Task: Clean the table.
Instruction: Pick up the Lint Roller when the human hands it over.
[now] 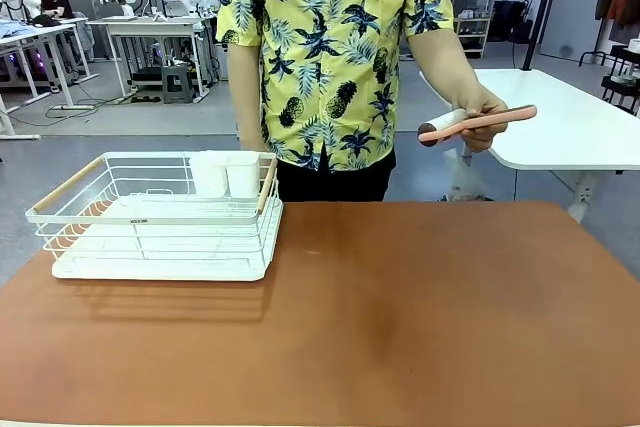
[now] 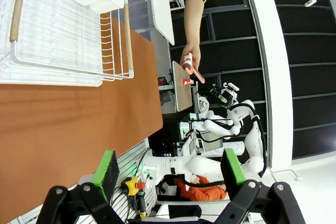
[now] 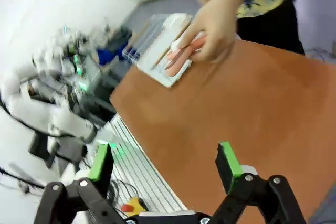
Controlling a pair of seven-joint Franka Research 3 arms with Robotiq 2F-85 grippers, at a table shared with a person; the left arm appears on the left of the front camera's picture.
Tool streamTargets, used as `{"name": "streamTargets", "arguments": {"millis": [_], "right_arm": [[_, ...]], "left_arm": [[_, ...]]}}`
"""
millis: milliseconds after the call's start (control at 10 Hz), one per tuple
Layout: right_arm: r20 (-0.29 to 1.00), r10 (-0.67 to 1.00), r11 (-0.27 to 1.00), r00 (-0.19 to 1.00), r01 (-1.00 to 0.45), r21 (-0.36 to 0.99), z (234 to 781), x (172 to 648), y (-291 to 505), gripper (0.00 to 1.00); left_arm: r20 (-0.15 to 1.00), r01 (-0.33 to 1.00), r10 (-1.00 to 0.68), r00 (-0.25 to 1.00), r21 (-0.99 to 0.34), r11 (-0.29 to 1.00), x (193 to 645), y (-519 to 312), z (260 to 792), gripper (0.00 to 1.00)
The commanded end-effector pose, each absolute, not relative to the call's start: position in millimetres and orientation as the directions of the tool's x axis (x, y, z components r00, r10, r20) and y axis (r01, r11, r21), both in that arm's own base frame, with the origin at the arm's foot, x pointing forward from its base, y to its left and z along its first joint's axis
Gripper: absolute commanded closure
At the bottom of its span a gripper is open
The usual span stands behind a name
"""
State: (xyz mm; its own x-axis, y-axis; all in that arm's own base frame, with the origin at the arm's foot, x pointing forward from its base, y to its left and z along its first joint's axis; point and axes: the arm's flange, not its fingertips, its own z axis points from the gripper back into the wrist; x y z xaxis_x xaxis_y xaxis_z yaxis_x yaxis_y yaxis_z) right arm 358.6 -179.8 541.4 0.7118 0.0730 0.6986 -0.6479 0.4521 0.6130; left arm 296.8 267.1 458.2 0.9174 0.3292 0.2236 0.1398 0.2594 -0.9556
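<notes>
Reddish-brown counter (image 3: 252, 108) lies ahead of right tool (image 3: 164, 163), jaws apart, empty; left tool (image 2: 170, 169) likewise. Hand (image 3: 212, 32) beyond holds pink roller (image 3: 181, 59); cleaning seems unstarted.

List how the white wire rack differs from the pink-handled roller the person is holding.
The wire rack stands on the left part of the table; the roller is held in the air by the person's hand. The rack is a wide open box; the roller is a slim stick. The rack has wooden handles; the roller a pink handle and dark tip. Both have white parts.
</notes>
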Motion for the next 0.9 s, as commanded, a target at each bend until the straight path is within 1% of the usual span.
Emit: {"name": "streamTargets", "arguments": {"millis": [0, 100, 200, 300, 400, 500, 600, 700, 800], "right_arm": [[0.795, 0.189, 0.423, 0.577, -0.778, 0.464, 549.4, 365.8, -167.7, 0.00], [0.788, 0.192, 0.408, 0.586, -0.777, 0.479, 553.6, 367.6, -153.5, 0.00], [0.762, 0.156, 0.419, 0.628, -0.741, 0.525, 551.4, 367.1, -136.6, 0.00], [0.786, 0.190, 0.390, 0.589, -0.780, 0.490, 548.7, 363.3, -120.5, 0.00], [0.785, 0.182, 0.420, 0.592, -0.769, 0.483, 549.8, 364.2, -115.0, 0.00], [0.748, 0.134, 0.425, 0.650, -0.720, 0.550, 552.1, 359.7, -107.2, 0.00], [0.677, 0.067, 0.451, 0.733, -0.627, 0.635, 552.8, 350.5, -92.9, 0.00], [0.649, 0.040, 0.448, 0.760, -0.594, 0.668, 554.1, 339.5, -77.5, 0.00], [0.643, 0.024, 0.461, 0.765, -0.579, 0.672, 551.8, 332.4, -64.0, 0.00]], "left_arm": [[0.245, 0.168, 0.331, 0.911, -0.955, 0.245, 295.8, 270.2, 459.9, 0.00], [0.245, 0.168, 0.331, 0.911, -0.955, 0.245, 295.8, 270.2, 459.9, 0.00], [0.245, 0.168, 0.331, 0.911, -0.955, 0.245, 295.8, 270.2, 459.9, 0.00], [0.245, 0.168, 0.331, 0.911, -0.955, 0.245, 295.8, 270.2, 459.9, 0.00], [0.245, 0.168, 0.331, 0.911, -0.955, 0.245, 295.8, 270.2, 459.9, 0.00], [0.245, 0.168, 0.331, 0.911, -0.955, 0.245, 295.8, 270.2, 459.9, 0.00], [0.245, 0.168, 0.331, 0.911, -0.955, 0.245, 295.8, 270.2, 459.9, 0.00], [0.245, 0.168, 0.331, 0.911, -0.955, 0.245, 295.8, 270.2, 459.9, 0.00], [0.245, 0.168, 0.331, 0.911, -0.955, 0.245, 295.8, 270.2, 459.9, 0.00]]}}
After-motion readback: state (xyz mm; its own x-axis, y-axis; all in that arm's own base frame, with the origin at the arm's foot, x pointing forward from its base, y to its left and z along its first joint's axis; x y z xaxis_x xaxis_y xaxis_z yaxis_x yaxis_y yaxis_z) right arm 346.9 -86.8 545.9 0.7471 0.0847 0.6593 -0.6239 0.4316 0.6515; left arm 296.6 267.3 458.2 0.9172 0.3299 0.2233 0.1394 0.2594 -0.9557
